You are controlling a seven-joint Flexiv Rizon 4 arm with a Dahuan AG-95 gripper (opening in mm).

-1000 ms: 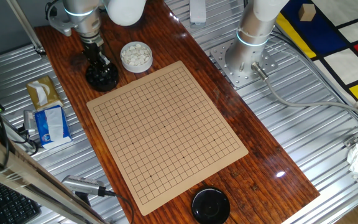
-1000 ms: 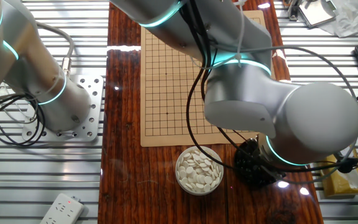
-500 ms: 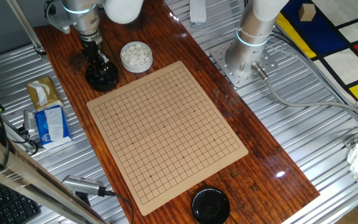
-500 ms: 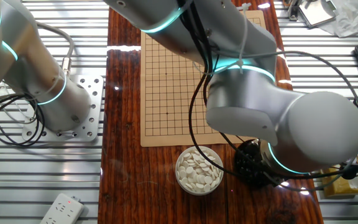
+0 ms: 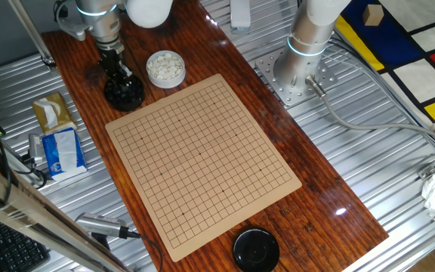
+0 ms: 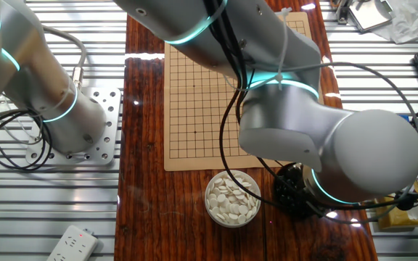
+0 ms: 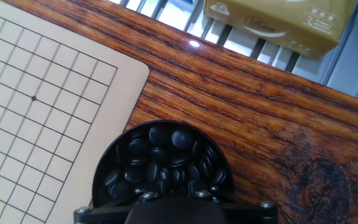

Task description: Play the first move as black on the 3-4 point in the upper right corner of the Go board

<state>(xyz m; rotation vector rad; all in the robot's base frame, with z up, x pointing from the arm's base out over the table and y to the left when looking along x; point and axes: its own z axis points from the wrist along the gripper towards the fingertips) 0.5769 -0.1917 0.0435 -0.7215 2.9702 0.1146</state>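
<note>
Hand view alone shows black stones (image 7: 163,163) filling the bowl (image 7: 104,168); pincer (image 5: 119,75) state unclear.

Almost no writing can be read; the tan tissue box (image 7: 278,22) in the hand view bears an oval printed mark and a small block of print at its right end, both too small and blurred to make out; the blue-and-white packet (image 5: 60,151) at the table's edge in one fixed view shows printing that cannot be read either; the Go board (image 5: 202,159) carries only grid lines and dots, no letters or numbers.
</note>
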